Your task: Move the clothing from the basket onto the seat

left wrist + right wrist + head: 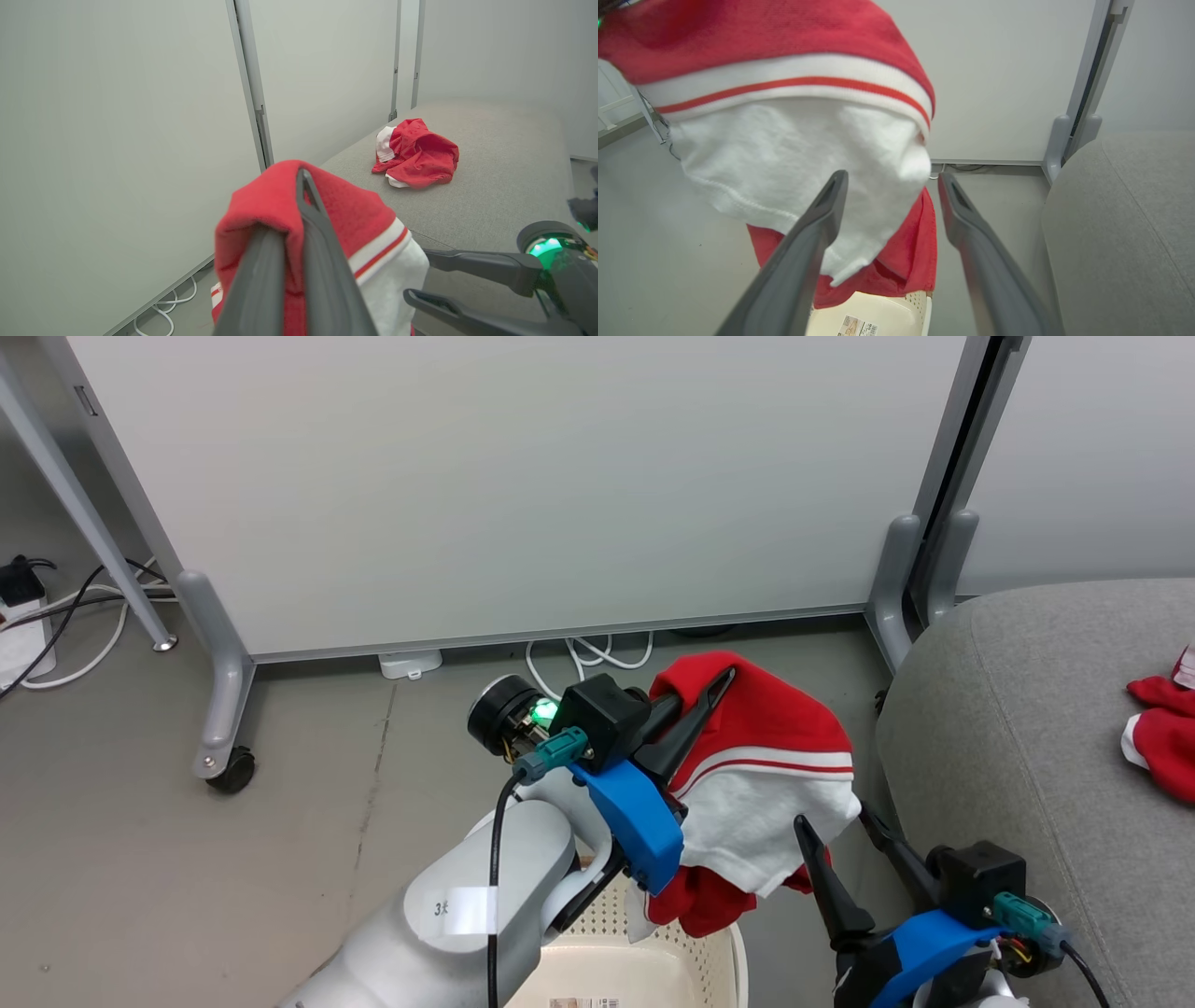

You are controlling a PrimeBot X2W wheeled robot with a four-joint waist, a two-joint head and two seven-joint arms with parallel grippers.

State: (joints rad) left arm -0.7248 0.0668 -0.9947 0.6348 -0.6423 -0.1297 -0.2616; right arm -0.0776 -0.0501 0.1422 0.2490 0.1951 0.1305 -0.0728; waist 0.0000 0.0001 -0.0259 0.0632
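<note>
Rising from grey floor (112, 859), pale partition panels (513, 476) flank the large grey upholstered seat (1008, 728) bearing one crumpled red garment (1162, 728). Left gripper (719, 686) fingers pinch a second red-and-white garment (775, 775) above the half-hidden cream perforated basket (653, 961); right gripper (833, 817) fingers gape, empty.

The garment (758, 733) is soft cloth, basket (672, 973) smooth plastic, seat (1027, 709) matt fabric.
</note>
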